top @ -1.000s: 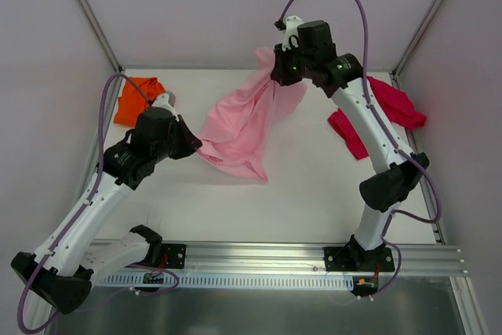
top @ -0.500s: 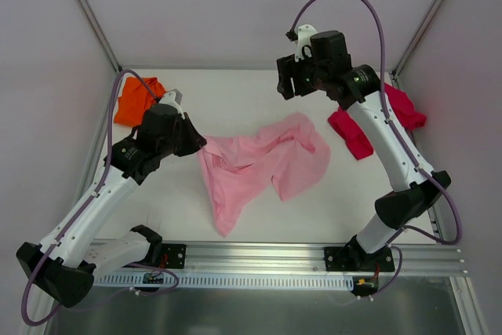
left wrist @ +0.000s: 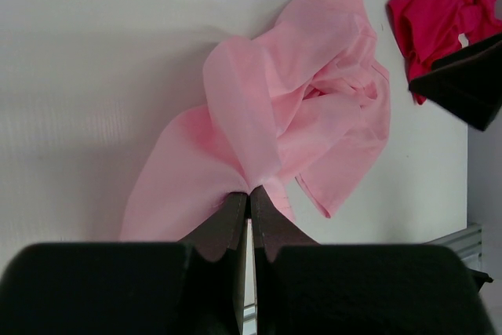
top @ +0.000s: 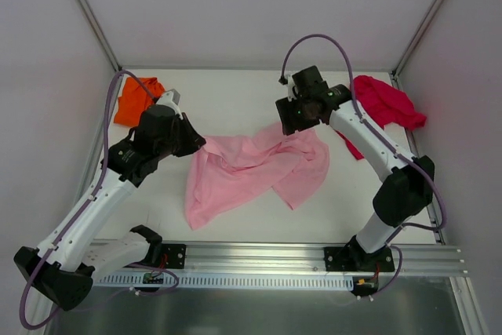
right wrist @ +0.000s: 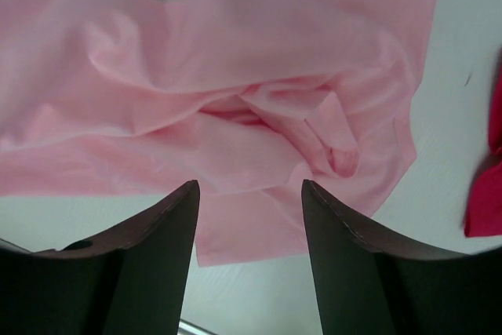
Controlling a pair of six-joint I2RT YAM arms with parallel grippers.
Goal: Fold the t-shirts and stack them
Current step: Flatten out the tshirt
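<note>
The light pink t-shirt (top: 251,169) lies crumpled across the middle of the table, also filling the left wrist view (left wrist: 290,123) and the right wrist view (right wrist: 235,100). My left gripper (top: 201,145) is shut on the shirt's left edge, the cloth pinched between its fingertips (left wrist: 249,194). My right gripper (top: 292,127) hangs open well above the shirt's far right part, nothing between its fingers (right wrist: 249,187). The bright orange t-shirt (top: 135,100) is bunched at the far left corner. The crimson red t-shirt (top: 384,103) is bunched at the far right.
White walls and metal frame posts (top: 94,29) close in the table on three sides. A metal rail (top: 259,260) with the arm bases runs along the near edge. Bare white table (top: 227,92) shows behind the pink shirt.
My right gripper let go of the pink shirt, which dropped from hanging in the air to lying on the table. The right arm then came partway down toward it.
</note>
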